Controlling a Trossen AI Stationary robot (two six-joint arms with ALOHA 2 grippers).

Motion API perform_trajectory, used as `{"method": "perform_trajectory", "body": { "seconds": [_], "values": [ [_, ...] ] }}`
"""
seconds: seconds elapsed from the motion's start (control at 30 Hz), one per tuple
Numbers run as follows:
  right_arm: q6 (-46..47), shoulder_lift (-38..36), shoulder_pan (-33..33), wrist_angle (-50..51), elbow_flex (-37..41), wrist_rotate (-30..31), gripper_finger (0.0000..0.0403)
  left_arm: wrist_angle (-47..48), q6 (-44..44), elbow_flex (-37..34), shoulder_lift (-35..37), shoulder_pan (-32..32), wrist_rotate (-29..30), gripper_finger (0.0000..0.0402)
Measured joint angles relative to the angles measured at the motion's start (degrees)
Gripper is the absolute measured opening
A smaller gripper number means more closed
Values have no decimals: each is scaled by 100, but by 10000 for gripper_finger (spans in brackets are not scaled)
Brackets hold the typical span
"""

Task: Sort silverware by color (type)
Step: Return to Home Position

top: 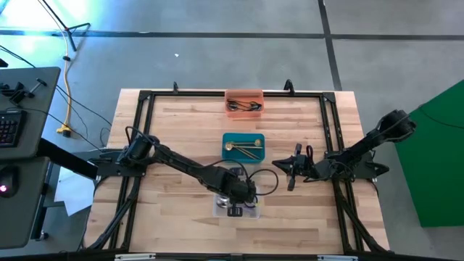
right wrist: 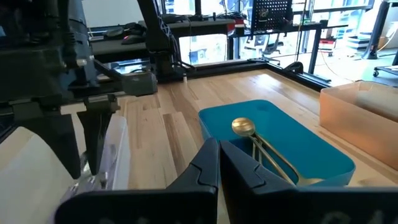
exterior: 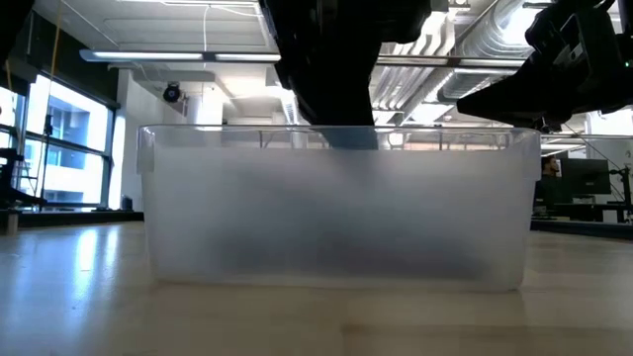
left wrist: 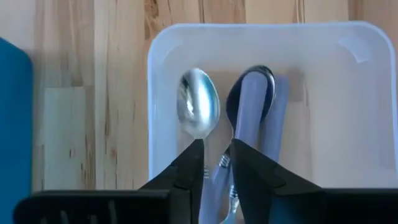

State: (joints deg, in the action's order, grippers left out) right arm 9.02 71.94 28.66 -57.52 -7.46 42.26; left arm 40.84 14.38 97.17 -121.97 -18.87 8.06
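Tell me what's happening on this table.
Two robot arms are sorting cutlery by finish. The left gripper hovers over the clear bin with its fingers slightly apart. A silver spoon and a darker spoon lie inside the bin. Gold pieces lie in the teal bin at mid-table, and dark pieces lie in the orange bin beyond it. The right gripper waits shut beside the teal bin, holding nothing.

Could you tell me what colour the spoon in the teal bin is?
Gold. The small gold metal spoon shows best in the right wrist view.
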Motion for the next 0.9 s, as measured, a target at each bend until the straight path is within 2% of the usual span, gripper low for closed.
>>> {"method": "perform_trajectory", "body": {
  "seconds": [0.27, 0.43, 0.63, 0.77, 0.9],
  "values": [
    [-110, 0, -12, -1, 0, 0, 0, 47, -300, -2, 121, -78, 123, 90],
    [-367, 0, -17, -21, 0, 0, 0, 57, -488, -2, 420, -81, 230, 73],
    [-756, -2, -243, -19, 0, -3, 0, 125, -509, -5, 680, -81, 829, 34],
    [-919, -2, -572, 63, 3, -296, 0, -197, -566, -385, 814, -56, 918, 13],
    [-1011, -4, -1048, 124, 4, -882, 0, -882, -559, -1093, 1037, 25, 891, 1]
  ]
}}
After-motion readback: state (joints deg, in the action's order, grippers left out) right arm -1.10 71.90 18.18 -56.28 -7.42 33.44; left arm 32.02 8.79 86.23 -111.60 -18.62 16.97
